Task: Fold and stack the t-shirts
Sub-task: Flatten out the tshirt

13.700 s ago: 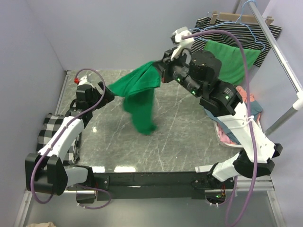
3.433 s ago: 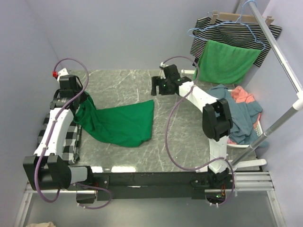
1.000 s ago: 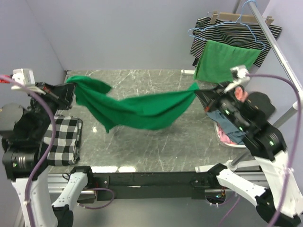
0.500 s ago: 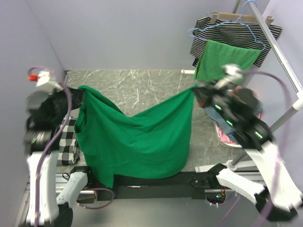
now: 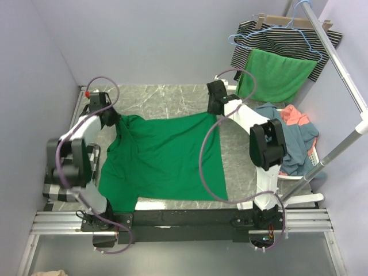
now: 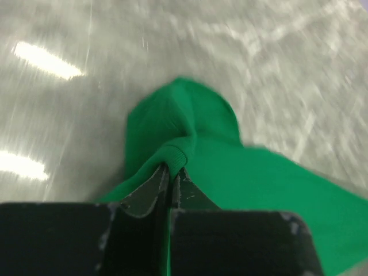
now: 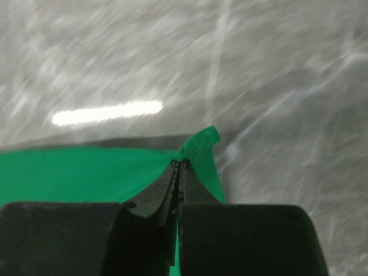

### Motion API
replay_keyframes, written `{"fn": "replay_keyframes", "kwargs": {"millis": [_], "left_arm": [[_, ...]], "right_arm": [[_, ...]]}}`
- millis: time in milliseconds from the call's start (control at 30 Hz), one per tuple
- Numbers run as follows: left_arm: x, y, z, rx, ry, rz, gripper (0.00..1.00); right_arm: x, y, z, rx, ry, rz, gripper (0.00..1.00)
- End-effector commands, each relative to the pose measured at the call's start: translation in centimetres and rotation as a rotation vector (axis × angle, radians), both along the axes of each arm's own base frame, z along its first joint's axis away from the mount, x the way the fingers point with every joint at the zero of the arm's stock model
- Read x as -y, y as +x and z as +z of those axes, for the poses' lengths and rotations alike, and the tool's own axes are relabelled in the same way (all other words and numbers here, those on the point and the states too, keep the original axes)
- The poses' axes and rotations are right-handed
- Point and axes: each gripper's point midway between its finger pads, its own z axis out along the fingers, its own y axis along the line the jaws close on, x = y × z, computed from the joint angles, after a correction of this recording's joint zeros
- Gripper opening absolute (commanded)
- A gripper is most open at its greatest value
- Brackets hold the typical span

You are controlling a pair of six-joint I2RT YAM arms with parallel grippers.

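The emerald green t-shirt [image 5: 164,158] lies spread over the marble table, its near hem reaching the front edge. My left gripper [image 5: 113,119] is low at the shirt's far left corner, shut on a bunched ribbed edge [image 6: 178,152]. At the far right corner my right gripper [image 5: 214,108] is shut on a small pinch of hem [image 7: 201,141]. In both wrist views the jaws stand pressed together with green fabric between them. A dusty blue t-shirt [image 5: 293,141] and a coral t-shirt [image 5: 296,115] lie heaped at the right.
A black-and-white checked cloth [image 5: 53,188] lies at the left edge, partly under the left arm. A striped garment [image 5: 287,31] and a brighter green cloth [image 5: 276,75] hang from a rail [image 5: 339,63] at the back right. A white basket [image 5: 313,155] holds the heap.
The green shirt hung in the air, stretched between both raised grippers. Both arms have since dropped to the far side of the table, and the shirt now lies flat.
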Motion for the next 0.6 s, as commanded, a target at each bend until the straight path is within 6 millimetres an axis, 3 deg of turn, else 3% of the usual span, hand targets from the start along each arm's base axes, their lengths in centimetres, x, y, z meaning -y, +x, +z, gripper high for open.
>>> {"fn": "replay_keyframes", "kwargs": {"millis": [0,33,67,100,133,167,200,233,300,333,367,400,467,567], "left_arm": [[-1.4,8.1,2.2,0.167,0.019,0.049,0.11],[-1.5,9.0,2.0,0.178,0.024,0.047,0.23],[-1.5,9.8,1.6,0.173,0.026,0.044,0.51],[-2.1,10.8,0.6,0.139,0.041,0.066,0.54],[-2.3,10.9,0.0,0.112,0.050,0.065,0.54],[-3.4,11.0,-0.3,0.091,0.096,0.108,0.61],[-4.0,10.4,-0.6,0.076,0.113,0.138,0.73],[-4.6,10.1,-0.6,0.074,0.127,0.166,0.85],[-5.5,9.3,-0.2,0.061,0.160,0.205,0.95],[-5.4,9.4,0.2,0.078,0.157,0.199,0.96],[-5.2,9.5,0.6,0.096,0.155,0.182,0.99],[-4.5,9.7,1.1,0.116,0.138,0.148,0.99],[-3.9,10.2,1.9,0.140,0.114,0.119,0.99],[-2.4,10.7,2.6,0.155,0.064,0.051,0.99]], "right_arm": [[3.7,5.3,5.2,0.188,-0.011,-0.181,0.00],[3.4,6.3,5.5,0.221,0.007,-0.168,0.04],[3.6,6.8,4.7,0.216,-0.015,-0.179,0.11],[3.8,7.1,4.2,0.207,-0.031,-0.183,0.42],[3.9,7.6,5.0,0.200,-0.043,-0.178,0.45],[4.3,7.7,4.1,0.178,-0.077,-0.199,0.46],[4.4,7.6,4.0,0.168,-0.084,-0.203,0.73],[4.5,7.3,3.6,0.153,-0.092,-0.199,0.77],[3.8,6.7,4.4,0.166,-0.045,-0.156,0.78],[3.2,6.2,3.6,0.160,-0.021,-0.127,0.78],[2.4,5.9,4.6,0.177,0.012,-0.091,0.79],[0.6,5.4,4.3,0.158,0.081,-0.011,0.79],[-0.2,5.1,4.1,0.132,0.117,0.019,0.79],[-3.2,4.3,3.2,0.073,0.222,0.141,0.79]]}}
